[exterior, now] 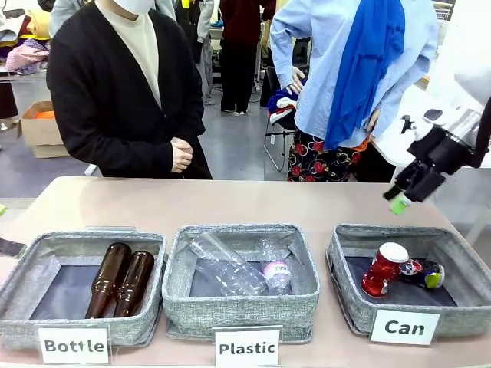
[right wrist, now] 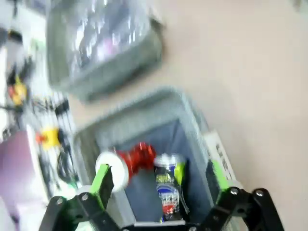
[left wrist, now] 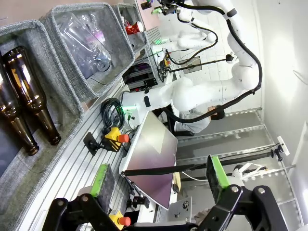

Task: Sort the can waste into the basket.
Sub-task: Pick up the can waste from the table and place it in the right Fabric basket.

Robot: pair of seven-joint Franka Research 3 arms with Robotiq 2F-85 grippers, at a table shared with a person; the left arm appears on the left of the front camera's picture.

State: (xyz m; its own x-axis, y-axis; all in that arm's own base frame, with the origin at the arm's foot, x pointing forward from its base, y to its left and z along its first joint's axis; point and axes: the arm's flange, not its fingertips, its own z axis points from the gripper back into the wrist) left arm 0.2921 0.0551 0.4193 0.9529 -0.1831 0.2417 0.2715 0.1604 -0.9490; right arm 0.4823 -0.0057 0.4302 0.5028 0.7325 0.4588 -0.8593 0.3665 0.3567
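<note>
The grey basket (exterior: 354, 305) with the white "Can" card stands at the table's right. A crushed red can (exterior: 383, 270) and a dark can with a green-yellow end (exterior: 424, 273) lie side by side on its dark floor. My right gripper (exterior: 402, 196) hangs open above the basket's far rim, holding nothing. In the blurred right wrist view, the right gripper (right wrist: 159, 179) is spread wide over the red can (right wrist: 131, 159) and the dark can (right wrist: 168, 186) in the basket (right wrist: 190, 113). My left gripper (left wrist: 159, 177) is open and holds nothing, off the table's left end.
A basket labelled "Bottle" (exterior: 23, 326) holds two brown glass bottles (exterior: 121, 280). The middle basket, labelled "Plastic" (exterior: 242, 310), holds clear plastic bottles (exterior: 238, 268). A person in a black cardigan (exterior: 115, 92) stands at the far edge with hands clasped. Bare tabletop runs behind the baskets.
</note>
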